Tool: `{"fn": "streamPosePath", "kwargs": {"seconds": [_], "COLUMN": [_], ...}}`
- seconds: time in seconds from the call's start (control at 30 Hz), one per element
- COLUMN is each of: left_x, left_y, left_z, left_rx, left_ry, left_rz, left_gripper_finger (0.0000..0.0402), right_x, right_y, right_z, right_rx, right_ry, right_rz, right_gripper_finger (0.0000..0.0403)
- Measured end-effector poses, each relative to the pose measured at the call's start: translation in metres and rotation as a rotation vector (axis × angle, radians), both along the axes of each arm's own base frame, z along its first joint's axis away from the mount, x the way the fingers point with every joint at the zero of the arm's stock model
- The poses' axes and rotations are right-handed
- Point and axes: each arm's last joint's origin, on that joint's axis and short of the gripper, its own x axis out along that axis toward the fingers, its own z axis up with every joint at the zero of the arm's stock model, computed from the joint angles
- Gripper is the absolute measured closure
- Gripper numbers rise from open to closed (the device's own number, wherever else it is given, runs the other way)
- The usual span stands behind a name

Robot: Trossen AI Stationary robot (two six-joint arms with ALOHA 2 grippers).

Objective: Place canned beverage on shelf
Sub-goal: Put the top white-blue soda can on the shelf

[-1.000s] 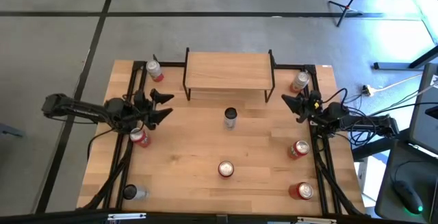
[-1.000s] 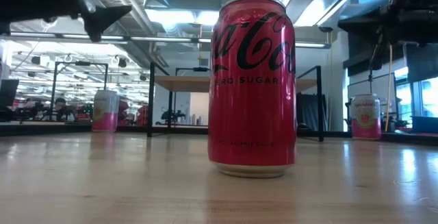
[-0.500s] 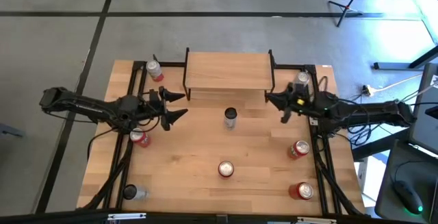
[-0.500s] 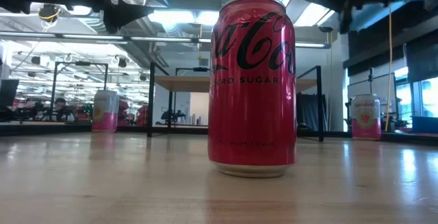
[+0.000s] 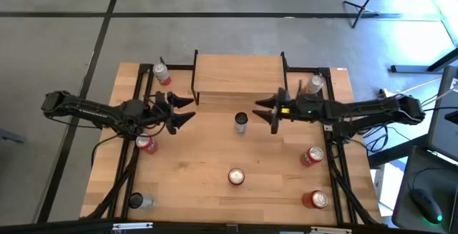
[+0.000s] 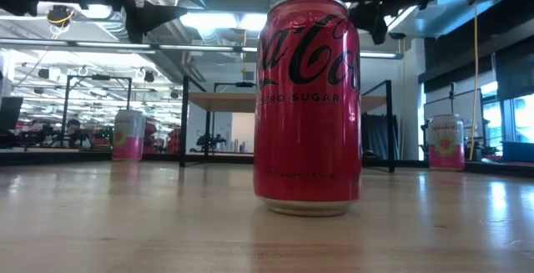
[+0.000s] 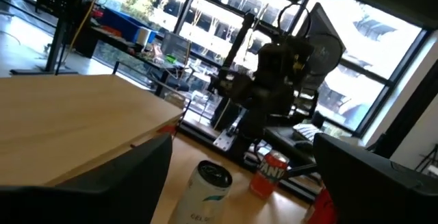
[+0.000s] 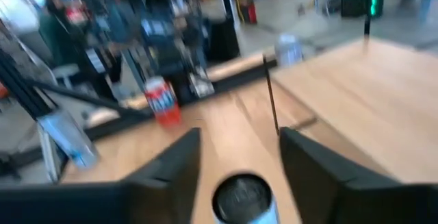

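A white can with a dark top (image 5: 240, 123) stands upright on the table in front of the shelf (image 5: 240, 74), a light wooden top on black legs. My right gripper (image 5: 262, 114) hangs open just right of this can; in the right wrist view its top (image 8: 241, 195) shows ahead, between the two fingers, and nothing touches it. My left gripper (image 5: 188, 110) hangs open left of the same can (image 7: 205, 195), farther off. The low view is filled by a red cola can (image 6: 307, 106), with the shelf (image 6: 284, 101) behind it.
More cans (image 5: 147, 144) stand around the table: at the far left (image 5: 162, 74), under the left arm, at the near middle (image 5: 236, 177), the near left (image 5: 139, 200), the far right (image 5: 313, 85) and two at the near right (image 5: 312, 155), (image 5: 317, 200).
My right gripper has gone a long way toward the table's left edge, from the right rail to just beside the middle can, and has opened. My left gripper has moved a little toward the table's right and then kept still. No can has moved.
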Motion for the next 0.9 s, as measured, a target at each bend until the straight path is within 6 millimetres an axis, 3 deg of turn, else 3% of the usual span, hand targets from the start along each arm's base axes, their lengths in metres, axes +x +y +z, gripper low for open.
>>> {"fn": "streamPosePath", "kwargs": {"seconds": [0.2, 0.37, 0.6, 0.9], "left_x": [0.000, 0.000, 0.000, 0.000], "left_y": [0.000, 0.000, 0.000, 0.000], "left_z": [0.002, 0.002, 0.002, 0.002], "left_rx": [-0.003, -0.003, -0.004, -0.007], "left_ry": [-0.020, -0.020, -0.020, -0.021], "left_rz": [0.011, 0.011, 0.011, 0.011], "left_gripper_finger": [0.0053, 0.0053, 0.0053, 0.0053], "right_x": [0.022, 0.033, 0.043, 0.061], "right_y": [0.000, 0.000, -0.002, 0.002], "right_z": [-0.006, -0.011, -0.016, -0.048], "right_rx": [0.000, 0.000, 0.013, 0.025], "right_ry": [0.110, 0.139, 0.092, 0.198], "right_rz": [-0.003, -0.006, -0.041, 0.007], "right_gripper_finger": [0.0081, 0.0037, 0.0026, 0.0041]}}
